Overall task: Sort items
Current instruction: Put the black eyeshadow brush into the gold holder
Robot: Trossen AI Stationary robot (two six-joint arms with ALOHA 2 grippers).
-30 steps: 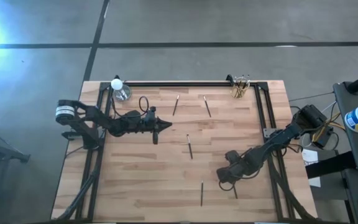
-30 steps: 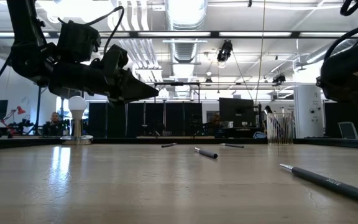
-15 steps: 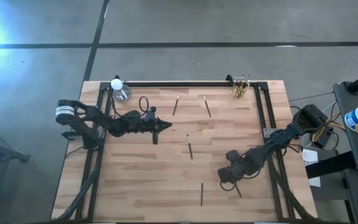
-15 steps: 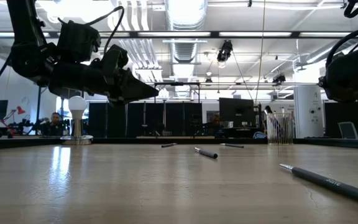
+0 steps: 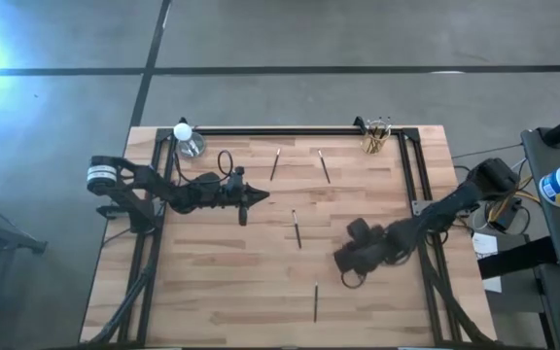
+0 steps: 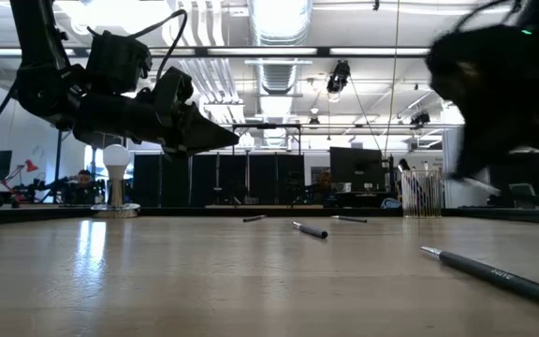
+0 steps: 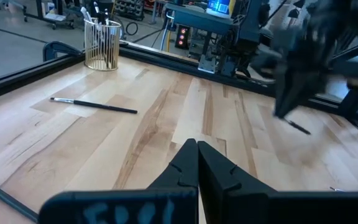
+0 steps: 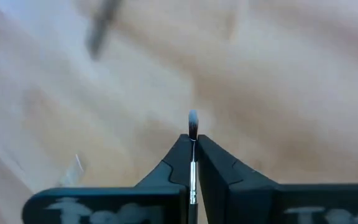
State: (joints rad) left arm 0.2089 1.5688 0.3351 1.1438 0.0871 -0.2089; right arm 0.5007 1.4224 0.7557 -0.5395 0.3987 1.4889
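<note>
Several thin dark brushes lie flat on the wooden table: two at the far middle (image 5: pixel 275 163) (image 5: pixel 324 165), one at the centre (image 5: pixel 297 229), one near the front edge (image 5: pixel 316 301). My right gripper (image 5: pixel 343 261) hovers right of centre, shut on another thin brush (image 8: pixel 192 155) with a pale tip. My left gripper (image 5: pixel 263 194) is shut and empty, above the table left of centre; it also shows in the left wrist view (image 7: pixel 197 144). My right gripper pinches the brush's thin shaft (image 8: pixel 192 163) between its two fingers. The brush lies along the fingers, and its pale bushy tip (image 8: pixel 192 117) sticks out past the fingertips. The high view no longer shows this brush lying on the table.
A wire cup (image 5: pixel 377 136) holding more brushes stands at the far right corner. A glass cup with a white bulb (image 5: pixel 188 144) stands at the far left. A black frame (image 5: pixel 290 130) runs along the table's far and side edges. Bare wood lies at the near left.
My right gripper has gone a little toward the table's left and far edges, moving fast. The brush that lay on the table near the front right, just beside it, has left the table with it. My left arm has kept still.
</note>
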